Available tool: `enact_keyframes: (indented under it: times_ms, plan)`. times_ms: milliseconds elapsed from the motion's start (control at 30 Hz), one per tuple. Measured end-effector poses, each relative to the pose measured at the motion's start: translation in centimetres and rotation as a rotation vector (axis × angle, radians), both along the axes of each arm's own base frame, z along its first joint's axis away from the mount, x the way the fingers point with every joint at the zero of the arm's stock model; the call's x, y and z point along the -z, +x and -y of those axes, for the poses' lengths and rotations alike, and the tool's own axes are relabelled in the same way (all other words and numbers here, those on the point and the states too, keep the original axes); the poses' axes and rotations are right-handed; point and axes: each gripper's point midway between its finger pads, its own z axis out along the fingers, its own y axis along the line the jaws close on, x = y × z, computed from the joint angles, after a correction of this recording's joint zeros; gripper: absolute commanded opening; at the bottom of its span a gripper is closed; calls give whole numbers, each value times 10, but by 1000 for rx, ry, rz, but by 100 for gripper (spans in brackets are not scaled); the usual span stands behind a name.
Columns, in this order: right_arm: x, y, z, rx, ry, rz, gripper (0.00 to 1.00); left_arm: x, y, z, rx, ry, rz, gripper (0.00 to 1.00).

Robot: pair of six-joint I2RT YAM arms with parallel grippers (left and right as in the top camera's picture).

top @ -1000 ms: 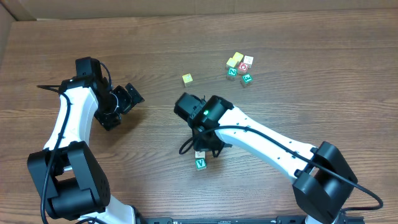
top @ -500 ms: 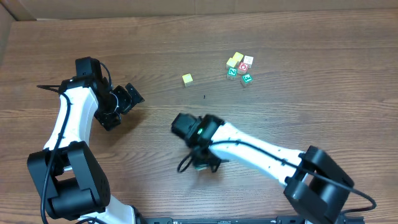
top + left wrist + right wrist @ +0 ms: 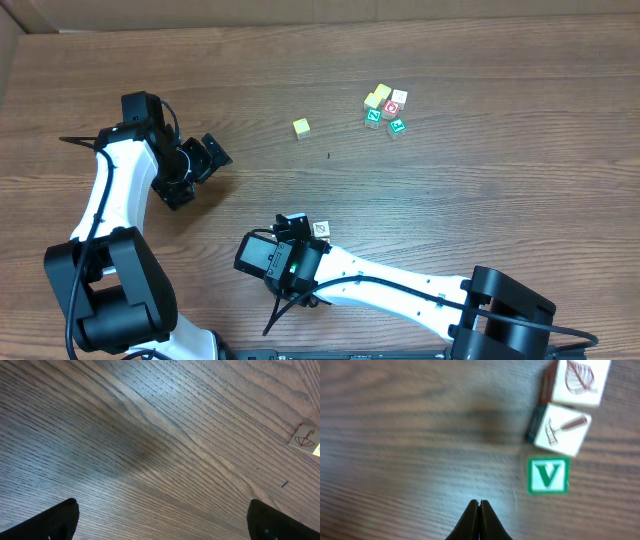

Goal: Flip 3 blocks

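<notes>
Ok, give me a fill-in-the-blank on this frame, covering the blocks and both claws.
1. The right claw is ___, holding nothing.
2. The green block bears a green letter ___.
3. The white block nearest it pictures a ___.
4. The left claw stands wide ___.

Missing words: shut; V; hammer; open.

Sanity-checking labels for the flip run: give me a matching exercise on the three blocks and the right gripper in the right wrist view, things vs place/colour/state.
Things:
1. leaf block
2. hammer block
3. V block
4. right gripper

Place, colour or state:
a. green-framed face
b. shut, holding nothing
c. middle of the row
d. top end of the row in the right wrist view

Pairs: 1-d, 2-c, 3-a, 4-b
</notes>
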Motion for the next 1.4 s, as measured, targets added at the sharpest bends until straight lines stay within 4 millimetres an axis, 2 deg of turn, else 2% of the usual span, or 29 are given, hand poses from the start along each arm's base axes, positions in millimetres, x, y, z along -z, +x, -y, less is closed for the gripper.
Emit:
enact_keyframes:
  times_ms: [100, 267, 400, 633, 1100, 1400]
  plan:
    - [3, 6, -4, 5, 4, 25, 4, 0, 0, 0, 0, 0, 0, 100]
    - [28, 11, -2, -22, -57, 42, 4, 0, 0, 0, 0, 0, 0, 100]
    - [38, 13, -2, -60, -85, 51, 4, 0, 0, 0, 0, 0, 0, 100]
    - [37, 21, -7, -134, -91, 97, 4, 0, 0, 0, 0, 0, 0, 100]
    - [40, 22, 3, -300, -179, 116, 4, 0, 0, 0, 0, 0, 0, 100]
    - [39, 25, 16, -364, -261, 136, 4, 0, 0, 0, 0, 0, 0, 100]
